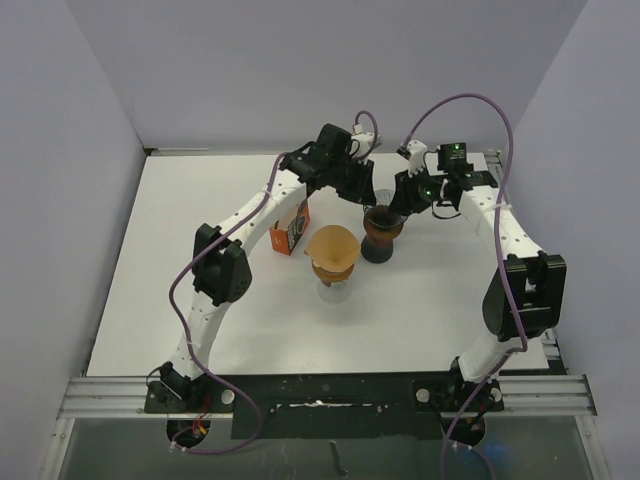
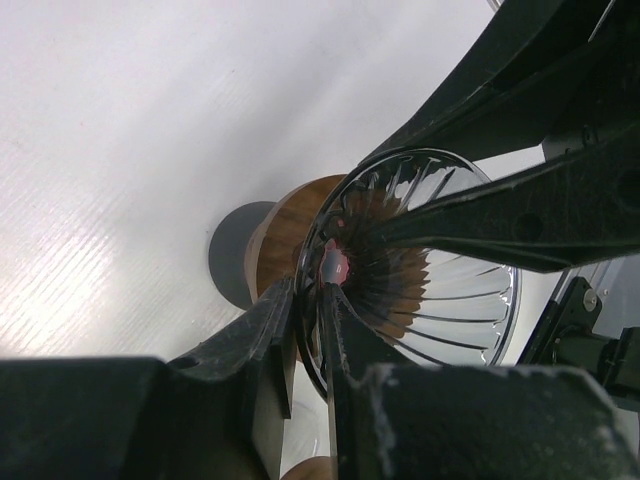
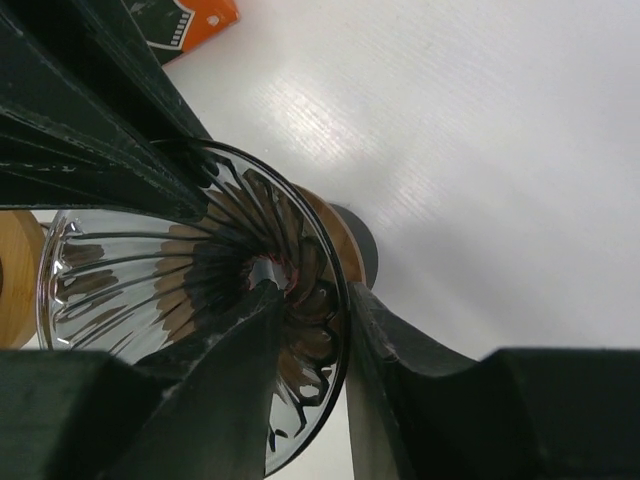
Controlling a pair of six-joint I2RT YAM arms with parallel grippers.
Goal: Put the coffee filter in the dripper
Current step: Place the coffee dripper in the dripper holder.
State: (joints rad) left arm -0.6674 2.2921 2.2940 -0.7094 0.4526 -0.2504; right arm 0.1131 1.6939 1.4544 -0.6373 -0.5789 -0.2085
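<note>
The dripper (image 1: 381, 228) is a ribbed clear glass cone on a wooden collar and dark base, right of the table's middle. The coffee filter (image 1: 333, 246), a brown paper cone, rests point down on a clear glass stand (image 1: 335, 290) just left of it, with no gripper on it. My left gripper (image 1: 362, 196) pinches the dripper's (image 2: 440, 290) rim, one finger inside and one outside (image 2: 310, 290). From the other side, my right gripper (image 3: 312, 295) straddles the dripper's (image 3: 150, 270) rim, its outer finger (image 3: 400, 340) a sliver off the glass.
An orange box (image 1: 291, 228) stands just left of the filter, under the left forearm; its corner shows in the right wrist view (image 3: 190, 25). Grey walls close in the table (image 1: 180, 300) at the back and both sides.
</note>
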